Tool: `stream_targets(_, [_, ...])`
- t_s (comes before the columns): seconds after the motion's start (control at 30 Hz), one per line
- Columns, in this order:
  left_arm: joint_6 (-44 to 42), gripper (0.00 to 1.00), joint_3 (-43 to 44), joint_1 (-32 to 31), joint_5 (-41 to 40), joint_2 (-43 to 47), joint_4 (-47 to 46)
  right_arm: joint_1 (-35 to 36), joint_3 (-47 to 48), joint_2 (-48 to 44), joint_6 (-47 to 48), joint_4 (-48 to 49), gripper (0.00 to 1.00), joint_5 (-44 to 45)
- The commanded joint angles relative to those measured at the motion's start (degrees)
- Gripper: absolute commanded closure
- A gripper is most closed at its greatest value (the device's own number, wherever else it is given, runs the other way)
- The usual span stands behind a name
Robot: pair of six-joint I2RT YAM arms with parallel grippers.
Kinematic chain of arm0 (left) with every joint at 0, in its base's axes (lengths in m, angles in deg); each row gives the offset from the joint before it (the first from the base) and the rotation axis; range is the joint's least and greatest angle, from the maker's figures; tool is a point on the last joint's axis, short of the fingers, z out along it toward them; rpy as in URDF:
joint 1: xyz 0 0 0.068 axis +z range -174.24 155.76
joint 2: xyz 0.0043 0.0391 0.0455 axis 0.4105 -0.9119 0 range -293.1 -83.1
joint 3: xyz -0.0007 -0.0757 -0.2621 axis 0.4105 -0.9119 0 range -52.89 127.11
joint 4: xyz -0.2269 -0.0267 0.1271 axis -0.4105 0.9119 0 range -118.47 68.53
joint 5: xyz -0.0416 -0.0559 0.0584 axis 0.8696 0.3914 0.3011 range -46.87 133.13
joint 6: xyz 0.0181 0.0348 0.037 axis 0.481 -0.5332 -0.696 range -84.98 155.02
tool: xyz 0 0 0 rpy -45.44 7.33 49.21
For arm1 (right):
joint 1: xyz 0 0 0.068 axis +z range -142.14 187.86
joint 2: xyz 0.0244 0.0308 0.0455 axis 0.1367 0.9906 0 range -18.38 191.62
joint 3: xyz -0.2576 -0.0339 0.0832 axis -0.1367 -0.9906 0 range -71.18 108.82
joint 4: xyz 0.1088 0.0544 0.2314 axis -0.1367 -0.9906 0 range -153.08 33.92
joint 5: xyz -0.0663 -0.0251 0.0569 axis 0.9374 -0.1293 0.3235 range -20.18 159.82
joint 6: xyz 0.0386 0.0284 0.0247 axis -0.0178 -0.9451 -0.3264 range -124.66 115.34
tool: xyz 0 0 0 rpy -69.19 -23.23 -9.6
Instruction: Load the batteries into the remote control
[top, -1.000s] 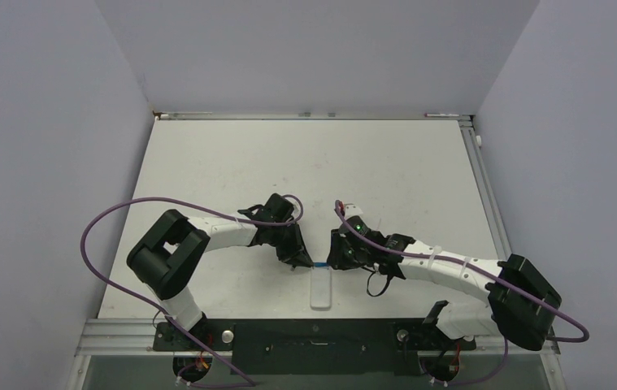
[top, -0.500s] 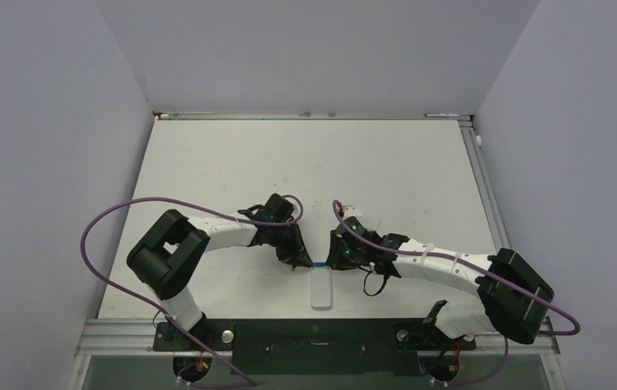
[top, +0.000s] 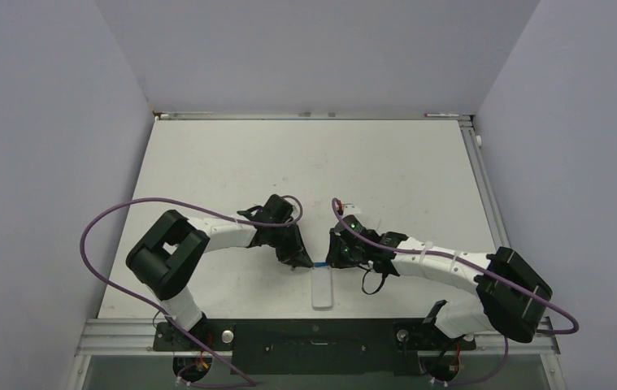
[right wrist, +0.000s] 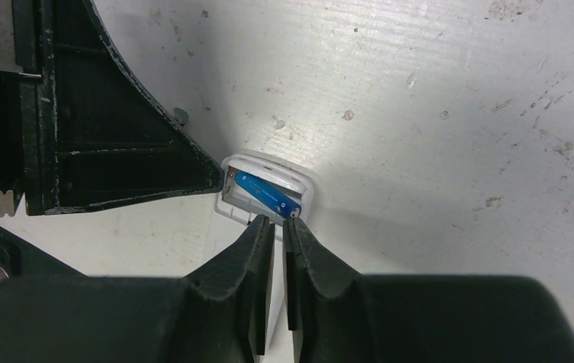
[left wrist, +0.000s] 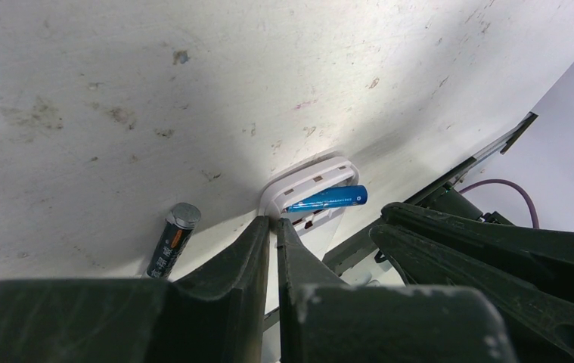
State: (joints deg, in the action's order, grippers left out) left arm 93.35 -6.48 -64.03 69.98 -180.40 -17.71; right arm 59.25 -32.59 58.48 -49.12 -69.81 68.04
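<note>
1. Remote control (top: 321,292) lies at the middle of the desk's (top: 232,162) near edge. Its open battery bay holds the blue battery (right wrist: 268,196), lying askew.
2. Dark battery (left wrist: 172,240) lies on the desk just beside the remote control.
3. Left gripper (left wrist: 274,225) and right gripper (right wrist: 278,224), both closed and holding nothing, meet at the bay.

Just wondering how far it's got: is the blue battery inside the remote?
In: the blue battery lies slanted in the open remote; whether fully seated, cannot tell. The dark battery lies on the table.
</note>
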Motion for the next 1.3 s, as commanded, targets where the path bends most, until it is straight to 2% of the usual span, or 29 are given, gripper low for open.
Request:
stream_targets(0.0, [0.3,0.96,-0.14,-0.29,0.13,2.04,-1.87,-0.24,2.39,1.51,-0.78,1.01,0.88,1.5])
stream_targets(0.13, [0.43,0.96,-0.35,-0.28,0.13,2.17,-1.98,-0.23,2.37,1.75,-1.02,1.09,0.91,1.6])
stream_targets(1.27, [0.47,0.97,-0.45,-0.28,0.75,1.85,-2.79,-0.18,3.84,4.78,-0.56,1.89,0.91,0.73])
